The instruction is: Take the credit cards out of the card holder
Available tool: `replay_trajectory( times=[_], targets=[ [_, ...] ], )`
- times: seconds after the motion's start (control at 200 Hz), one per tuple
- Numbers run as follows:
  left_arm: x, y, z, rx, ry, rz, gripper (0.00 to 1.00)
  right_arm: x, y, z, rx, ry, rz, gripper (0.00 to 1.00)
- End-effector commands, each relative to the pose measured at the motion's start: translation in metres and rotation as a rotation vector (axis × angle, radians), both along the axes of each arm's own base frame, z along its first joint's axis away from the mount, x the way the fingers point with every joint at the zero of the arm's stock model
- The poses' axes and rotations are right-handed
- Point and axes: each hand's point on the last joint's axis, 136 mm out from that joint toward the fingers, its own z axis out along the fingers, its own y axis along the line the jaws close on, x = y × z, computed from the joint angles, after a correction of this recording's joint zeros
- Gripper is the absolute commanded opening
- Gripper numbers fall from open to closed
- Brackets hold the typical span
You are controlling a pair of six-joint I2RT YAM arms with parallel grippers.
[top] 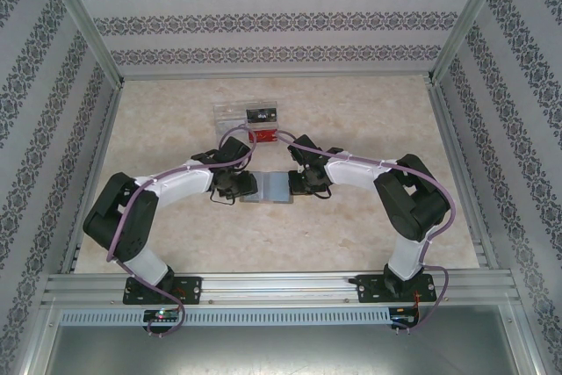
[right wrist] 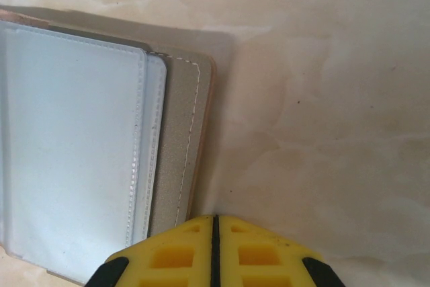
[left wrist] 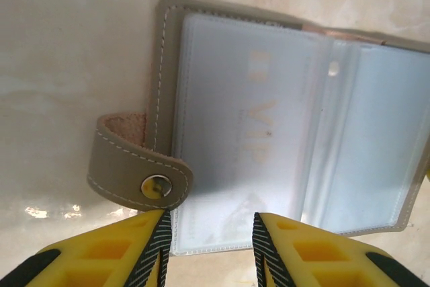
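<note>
The card holder point(top: 269, 187) lies open on the table between my two grippers, its tan cover point(left wrist: 164, 65) under blue-grey clear sleeves. A whitish credit card point(left wrist: 262, 126) with pale "VIP" print sits inside the left sleeve. My left gripper point(left wrist: 209, 216) is open, its fingertips straddling the near edge of that sleeve beside the snap strap point(left wrist: 134, 166). My right gripper point(right wrist: 215, 218) is shut with nothing in it, its tip at the right edge of the holder's cover point(right wrist: 176, 146). A black card point(top: 261, 115) and a red card point(top: 264, 135) lie in the tray behind.
A clear plastic tray point(top: 230, 113) stands behind the holder, toward the back of the beige table point(top: 369, 120). Aluminium frame rails point(top: 452, 164) and patterned walls close in both sides.
</note>
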Motion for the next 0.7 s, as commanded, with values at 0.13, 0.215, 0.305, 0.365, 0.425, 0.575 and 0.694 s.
replay_trajectory(
  times=[0.13, 0.215, 0.305, 0.365, 0.425, 0.575, 0.694],
  targets=[
    [-0.006, 0.0, -0.011, 0.005, 0.047, -0.014, 0.38, -0.002, 0.014, -0.004, 0.028, -0.001, 0.008, 0.0],
    [-0.006, -0.005, -0.012, -0.018, 0.053, -0.025, 0.38, -0.002, 0.014, -0.004, 0.028, 0.001, 0.008, 0.0],
    [-0.005, -0.011, -0.014, -0.043, 0.06, -0.047, 0.38, -0.002, 0.014, -0.005, 0.029, 0.002, 0.011, 0.0],
    [-0.003, -0.018, -0.012, -0.073, 0.057, -0.062, 0.38, -0.002, 0.015, -0.005, 0.03, 0.004, 0.01, 0.0],
    [-0.001, -0.025, -0.008, -0.109, 0.049, -0.075, 0.38, -0.002, 0.016, -0.005, 0.032, 0.004, 0.012, 0.0],
    [0.002, -0.044, 0.003, -0.196, 0.025, -0.12, 0.38, -0.002, 0.017, -0.005, 0.032, 0.004, 0.014, 0.0],
    [0.006, -0.052, 0.011, -0.219, 0.004, -0.14, 0.38, -0.001, 0.018, -0.005, 0.034, 0.003, 0.015, 0.0]
  ],
)
